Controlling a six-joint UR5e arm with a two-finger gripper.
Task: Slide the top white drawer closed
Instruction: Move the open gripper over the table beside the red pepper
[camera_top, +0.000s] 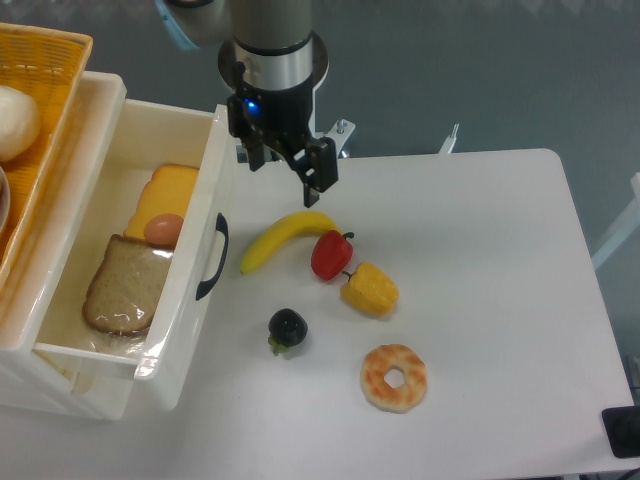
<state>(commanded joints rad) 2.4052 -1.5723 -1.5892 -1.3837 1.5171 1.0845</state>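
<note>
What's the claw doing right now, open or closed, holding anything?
Claw: holding nothing, hanging above the banana beside the open top white drawer; it is open.

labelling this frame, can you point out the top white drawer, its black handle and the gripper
top white drawer (190, 300): fixed camera, on its glossy front panel
black handle (213, 257): fixed camera, mid-curve of the handle
gripper (292, 168): fixed camera, between the two black fingertips
</note>
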